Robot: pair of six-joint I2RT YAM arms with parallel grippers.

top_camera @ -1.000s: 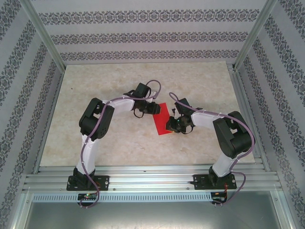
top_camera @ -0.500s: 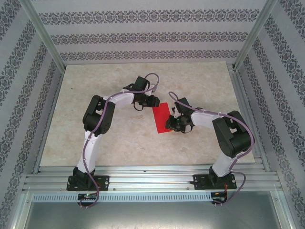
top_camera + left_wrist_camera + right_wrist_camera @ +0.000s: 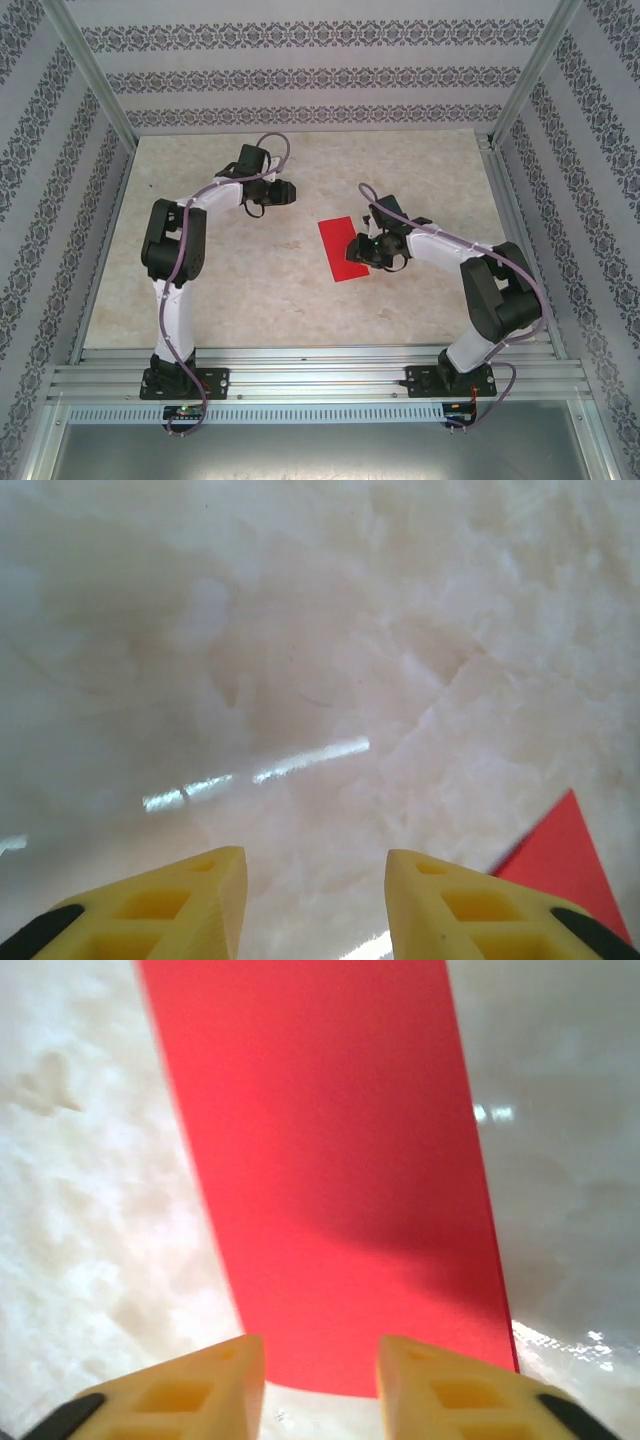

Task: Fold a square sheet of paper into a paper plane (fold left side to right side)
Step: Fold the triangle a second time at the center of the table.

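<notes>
A: What could spoil this? The sheet of paper [image 3: 338, 250] lies flat on the table [image 3: 250, 290] as a narrow strip, and the right gripper [image 3: 358, 250], jaws parted and empty, hovers at its right edge.

B: A nudge there might skew it or spring the fold. The left gripper [image 3: 285, 190], likewise parted on nothing, hangs well beyond the sheet's far-left corner, out of the way.

The sheet of paper [image 3: 338, 250] lies on the table [image 3: 250, 290].
</notes>
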